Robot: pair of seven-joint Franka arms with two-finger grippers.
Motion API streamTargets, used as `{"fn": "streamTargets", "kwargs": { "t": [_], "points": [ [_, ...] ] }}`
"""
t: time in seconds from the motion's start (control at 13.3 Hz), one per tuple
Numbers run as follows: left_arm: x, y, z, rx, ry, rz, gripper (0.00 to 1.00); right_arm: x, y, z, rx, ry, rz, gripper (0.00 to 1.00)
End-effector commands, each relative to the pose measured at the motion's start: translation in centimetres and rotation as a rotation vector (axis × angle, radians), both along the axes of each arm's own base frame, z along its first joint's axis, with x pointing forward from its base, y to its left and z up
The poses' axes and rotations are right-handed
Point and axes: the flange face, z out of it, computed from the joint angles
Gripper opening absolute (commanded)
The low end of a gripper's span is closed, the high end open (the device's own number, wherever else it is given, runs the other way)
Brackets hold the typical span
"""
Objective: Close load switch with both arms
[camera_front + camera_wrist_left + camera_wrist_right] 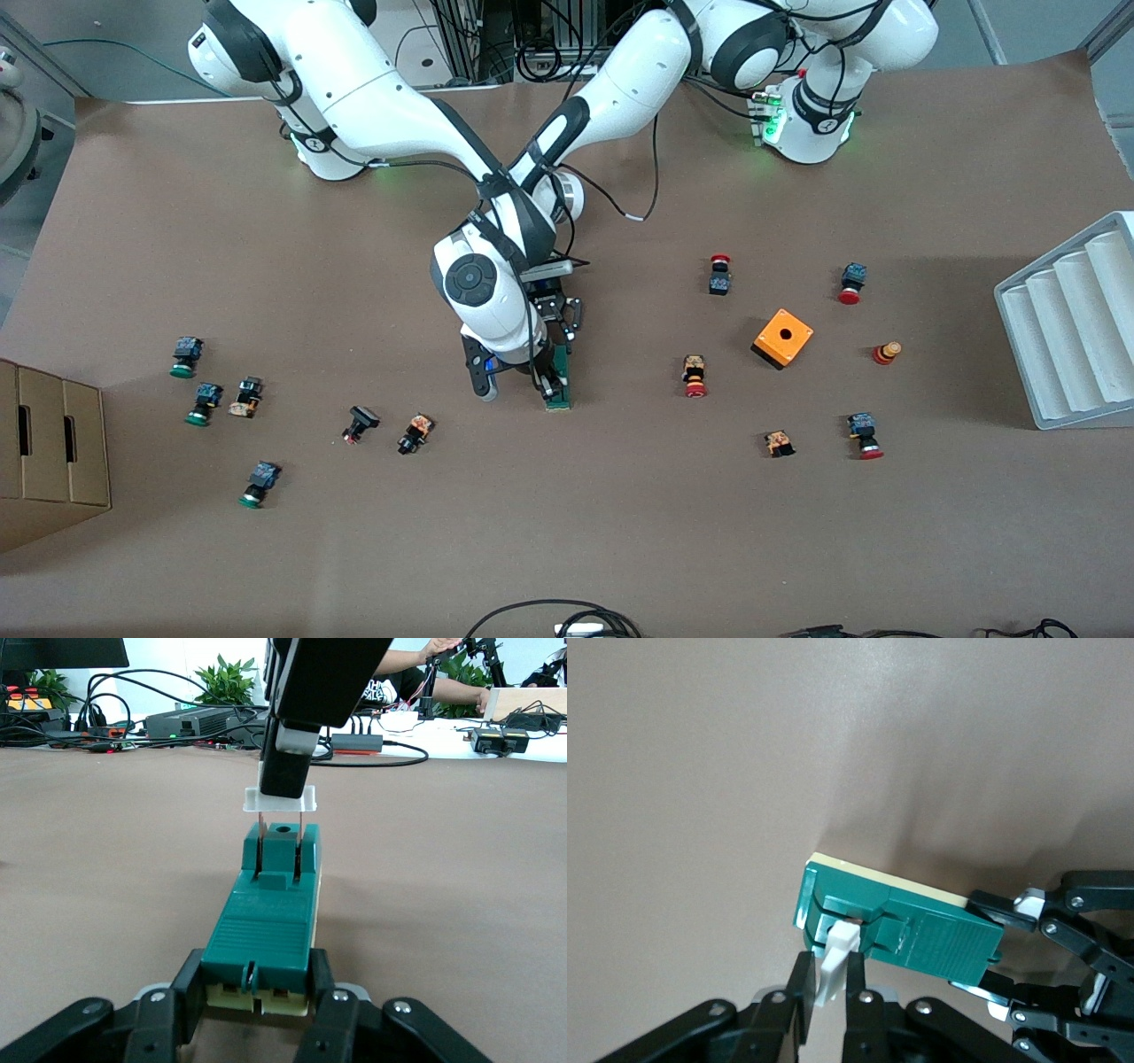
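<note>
The dark-green load switch lies flat on the brown table at its middle, lengthwise toward the front camera. My left gripper is low at the switch's end farther from the front camera. In the left wrist view it is shut on that end of the switch. My right gripper comes down over the nearer end. In the right wrist view it is shut on the white tab, which stands up from the switch. The tab also shows in the left wrist view.
An orange box with a hole and several red-capped push buttons lie toward the left arm's end. Green-capped buttons lie toward the right arm's end. A white ribbed tray and a cardboard box stand at the table's ends.
</note>
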Motion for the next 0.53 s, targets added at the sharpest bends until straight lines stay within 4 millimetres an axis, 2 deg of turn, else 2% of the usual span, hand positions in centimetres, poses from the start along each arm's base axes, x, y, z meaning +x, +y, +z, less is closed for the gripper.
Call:
{"fn": "streamTargets", "kwargs": {
  "t": [0.0, 0.45],
  "points": [
    [-0.8, -0.4, -1.3, -0.004, 0.019, -0.004, 0.50, 2.1, 1.4, -1.0, 0.038, -0.042, -0.006, 0.19],
    [-0.9, -0.4, -1.3, -0.005, 0.019, -0.005, 0.50, 3.5, 1.1, -2.1, 0.041, -0.056, -0.021, 0.23]
  ]
}}
